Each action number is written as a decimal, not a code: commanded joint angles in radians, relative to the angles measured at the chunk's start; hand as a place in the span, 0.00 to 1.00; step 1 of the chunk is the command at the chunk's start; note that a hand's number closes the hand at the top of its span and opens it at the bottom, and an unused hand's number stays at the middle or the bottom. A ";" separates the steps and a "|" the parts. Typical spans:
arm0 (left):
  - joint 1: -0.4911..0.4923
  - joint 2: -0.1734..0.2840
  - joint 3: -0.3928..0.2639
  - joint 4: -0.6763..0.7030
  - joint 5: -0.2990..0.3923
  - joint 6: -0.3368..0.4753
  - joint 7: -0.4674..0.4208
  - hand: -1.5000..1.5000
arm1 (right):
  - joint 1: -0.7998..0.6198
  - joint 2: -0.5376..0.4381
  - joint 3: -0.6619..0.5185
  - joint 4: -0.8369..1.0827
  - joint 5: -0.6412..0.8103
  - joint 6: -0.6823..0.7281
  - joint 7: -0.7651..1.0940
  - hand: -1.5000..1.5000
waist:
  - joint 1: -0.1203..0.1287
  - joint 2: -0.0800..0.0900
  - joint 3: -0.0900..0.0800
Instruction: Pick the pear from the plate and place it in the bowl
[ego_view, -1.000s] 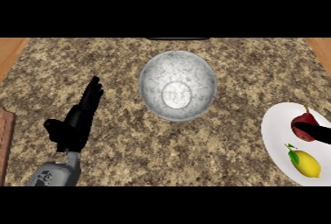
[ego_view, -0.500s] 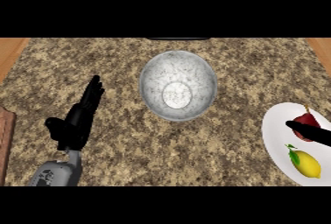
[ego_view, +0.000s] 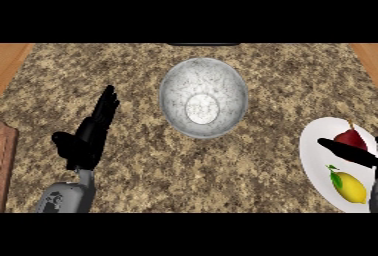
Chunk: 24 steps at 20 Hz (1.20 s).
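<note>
My right hand (ego_view: 353, 155), open, just touches the pear (ego_view: 351, 139) at 3 o'clock; the bowl (ego_view: 203, 96) waits

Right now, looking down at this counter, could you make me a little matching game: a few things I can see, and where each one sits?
Things:
1. bowl
2. pear
3. lemon
4. left hand

Places:
A. on the white plate, nearer the lower edge of the view
B. at the counter's left side, fingers straight
C. on the plate, farther end, beside the right hand
D. middle of the counter, holding nothing

Pairs: 1-D, 2-C, 3-A, 4-B
</note>
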 joint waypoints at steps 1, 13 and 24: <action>-0.035 0.001 0.017 0.012 -0.004 -0.012 0.005 0.50 | -0.039 -0.039 -0.013 0.155 0.042 -0.001 -0.030 0.00 | 0.002 0.001 0.000; 0.006 -0.054 0.013 0.023 -0.048 -0.010 -0.032 0.50 | -0.054 -0.055 0.004 0.294 0.047 0.089 -0.142 1.00 | 0.000 0.000 0.000; 0.001 -0.054 0.019 -0.031 -0.053 -0.018 0.046 0.50 | -0.146 -0.016 0.091 0.347 0.138 0.073 -0.177 1.00 | 0.003 0.000 0.000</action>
